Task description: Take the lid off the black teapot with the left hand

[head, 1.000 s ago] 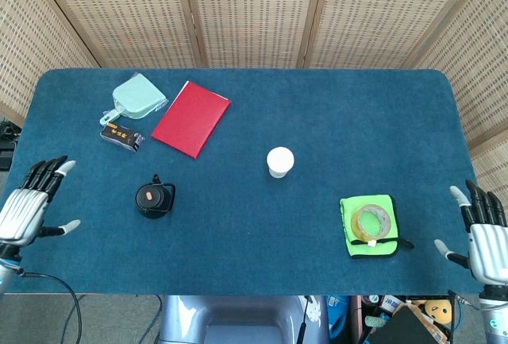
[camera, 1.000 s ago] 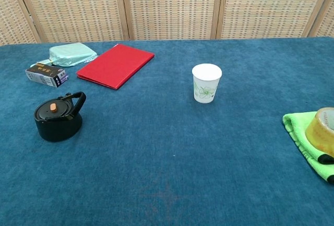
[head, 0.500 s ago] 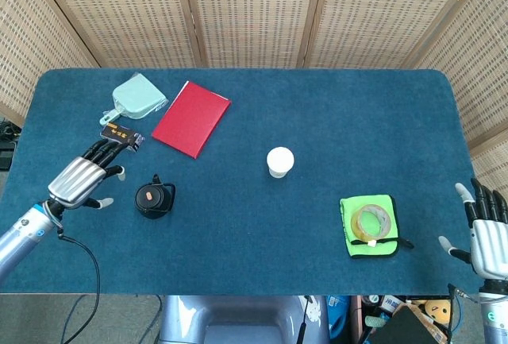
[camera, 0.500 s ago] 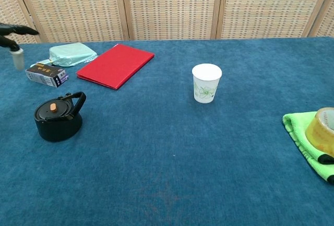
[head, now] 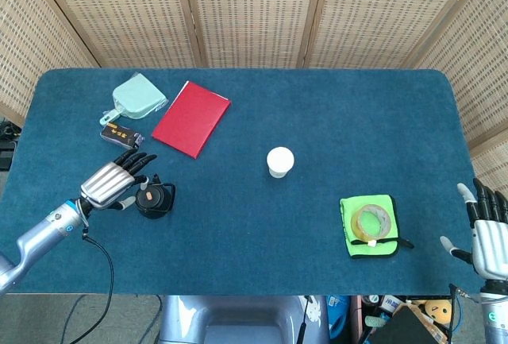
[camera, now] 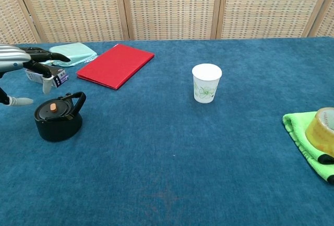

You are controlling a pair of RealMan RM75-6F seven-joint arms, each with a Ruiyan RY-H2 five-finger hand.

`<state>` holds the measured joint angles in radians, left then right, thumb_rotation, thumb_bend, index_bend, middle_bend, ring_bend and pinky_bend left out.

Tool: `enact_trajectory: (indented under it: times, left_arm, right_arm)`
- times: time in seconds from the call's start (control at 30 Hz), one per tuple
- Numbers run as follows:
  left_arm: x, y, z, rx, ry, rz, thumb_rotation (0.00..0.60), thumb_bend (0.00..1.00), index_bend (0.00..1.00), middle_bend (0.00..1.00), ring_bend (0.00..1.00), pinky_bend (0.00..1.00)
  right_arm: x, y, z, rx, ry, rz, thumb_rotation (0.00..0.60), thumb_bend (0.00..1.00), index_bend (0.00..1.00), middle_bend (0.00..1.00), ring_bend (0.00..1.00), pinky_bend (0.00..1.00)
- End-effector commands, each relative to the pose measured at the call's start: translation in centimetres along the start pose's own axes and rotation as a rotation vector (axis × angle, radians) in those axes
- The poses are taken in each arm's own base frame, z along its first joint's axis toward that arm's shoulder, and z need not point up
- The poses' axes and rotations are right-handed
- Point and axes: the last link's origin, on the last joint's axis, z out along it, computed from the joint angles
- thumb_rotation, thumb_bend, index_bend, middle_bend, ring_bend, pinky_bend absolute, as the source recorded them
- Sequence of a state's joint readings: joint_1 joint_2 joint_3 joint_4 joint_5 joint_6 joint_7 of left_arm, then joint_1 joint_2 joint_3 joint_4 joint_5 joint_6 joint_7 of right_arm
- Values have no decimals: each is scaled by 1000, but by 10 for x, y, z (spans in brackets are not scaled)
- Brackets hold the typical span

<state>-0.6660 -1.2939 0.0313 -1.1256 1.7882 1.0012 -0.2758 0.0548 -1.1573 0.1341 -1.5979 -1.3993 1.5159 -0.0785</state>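
The black teapot sits on the blue table at the left, its handle raised. Its black lid with an orange knob lies in place on top. My left hand hovers just left of and above the pot, fingers spread, holding nothing and not touching the lid. My right hand stays open off the table's right front corner, seen only in the head view.
A red notebook, a mint dustpan and a small dark box lie behind the teapot. A white paper cup stands mid-table. A tape roll rests on a green cloth at the right.
My left hand has swept right from the table's left edge to just beside and above the teapot. The right hand has sunk slightly. The teapot has not moved.
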Motion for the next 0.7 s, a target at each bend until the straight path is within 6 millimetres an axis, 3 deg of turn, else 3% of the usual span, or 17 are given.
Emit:
enact_trajectory:
  times: [0.03,0.7]
  left_arm:
    - [-1,3,6,-7,-7,9,600,369,458,0,0,0]
    - [-12,15,28,-18,-47,44,600,383,466,0,0,0]
  right_arm:
    - [0,1,1,-3,-1,3,600,0,0,0,0,0]
    - [-1,5,3,-19,-9,8,600,0,0,0,0,0]
